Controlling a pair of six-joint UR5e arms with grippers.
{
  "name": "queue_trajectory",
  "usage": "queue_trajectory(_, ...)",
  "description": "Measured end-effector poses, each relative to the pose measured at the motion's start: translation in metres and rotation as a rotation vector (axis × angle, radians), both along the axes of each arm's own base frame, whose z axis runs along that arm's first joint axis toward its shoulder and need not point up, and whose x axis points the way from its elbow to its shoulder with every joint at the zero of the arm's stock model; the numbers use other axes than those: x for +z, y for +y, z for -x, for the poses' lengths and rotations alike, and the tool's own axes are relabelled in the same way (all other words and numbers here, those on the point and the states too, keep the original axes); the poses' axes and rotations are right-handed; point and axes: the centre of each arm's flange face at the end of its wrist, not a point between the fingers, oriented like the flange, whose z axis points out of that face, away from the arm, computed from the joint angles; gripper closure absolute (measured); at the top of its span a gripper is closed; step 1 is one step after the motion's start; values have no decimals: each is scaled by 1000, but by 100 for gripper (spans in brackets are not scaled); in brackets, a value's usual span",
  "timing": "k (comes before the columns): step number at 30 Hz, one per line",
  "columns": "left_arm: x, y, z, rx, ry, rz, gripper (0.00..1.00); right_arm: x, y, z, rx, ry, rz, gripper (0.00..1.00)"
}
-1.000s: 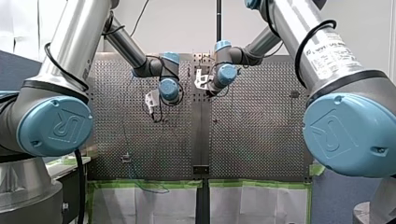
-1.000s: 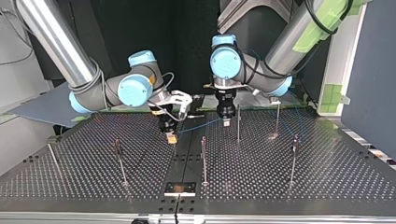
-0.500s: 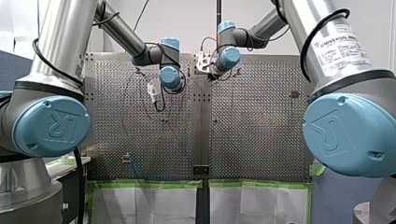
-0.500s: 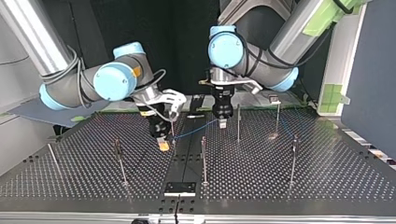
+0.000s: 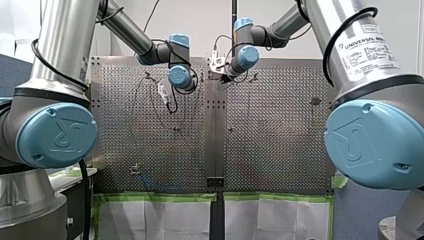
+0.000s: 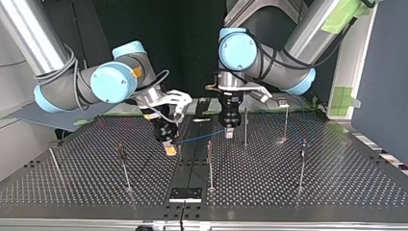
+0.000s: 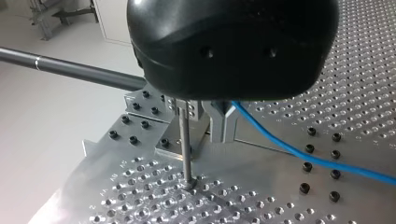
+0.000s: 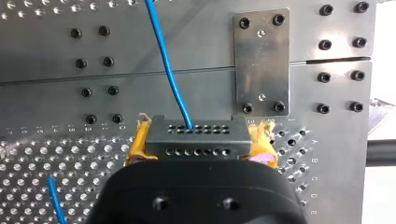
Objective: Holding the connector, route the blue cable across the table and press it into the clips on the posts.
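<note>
Nearest in the front view, the two shoulder joints fill the lower corners. From them the left arm (image 5: 65, 55) and the right arm (image 5: 350, 45) rise and reach away over the perforated counter (image 5: 270, 140), with their wrists bent down close together above its far middle strip. At that distance both pincers are small and half hidden behind the blue wrist joints, so their fingers cannot be read there.

From across the counter, the right pincer (image 6: 169, 146) slants down to hover just over the holes beside the centre strip. The left pincer (image 6: 229, 131) hangs straight down, just beside a thin upright post (image 6: 245, 127).

In the right wrist view the black body cuts off the base of the fingers. The yellow pads (image 8: 137, 147) are clamped on the two ends of a dark connector (image 8: 196, 136). The blue cable (image 8: 163, 60) leaves its upper row of holes and runs ahead across the counter, passing beside a screwed metal plate (image 8: 261, 63).

In the top view that cable spans the centre strip, clear of the surface, from the connector to the left pincer's tip. The left wrist view's black housing covers most of the metal fingers (image 7: 220, 122). What shows of them is drawn narrow, with the cable emerging from between them.
</note>
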Motion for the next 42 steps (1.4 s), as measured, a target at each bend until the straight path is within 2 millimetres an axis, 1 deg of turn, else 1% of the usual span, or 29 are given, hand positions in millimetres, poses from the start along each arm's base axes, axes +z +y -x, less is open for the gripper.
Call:
queue_trajectory(4, 0, 2, -8, -19, -7, 3, 98, 2, -2, 2, 13, -4, 1, 100)
queue_trajectory(8, 8, 3, -15, -40, -22, 6, 98, 7, -1, 1, 27, -10, 7, 100)
queue_trajectory(15, 13, 2, -15, -49, -22, 5, 98, 19, 1, 2, 40, -20, 19, 100)
queue_trajectory(18, 14, 4, -18, -42, -27, 7, 98, 28, 3, 4, 42, -28, 29, 100)
queue_trajectory(22, 17, 10, -23, -31, -37, 11, 98, 33, 4, 5, 48, -33, 36, 100)
queue_trajectory(30, 26, 17, -42, -42, -58, 13, 98, 33, 3, 4, 62, -36, 36, 100)
queue_trajectory(37, 20, 14, -65, -64, -44, 4, 98, 26, -6, 9, 49, -32, 28, 100)
queue_trajectory(40, 17, 16, -77, -60, -38, 2, 98, 18, -14, 11, 39, -26, 19, 100)
queue_trajectory(42, 15, 19, -87, -52, -38, 1, 98, 17, -18, 14, 33, -26, 19, 100)
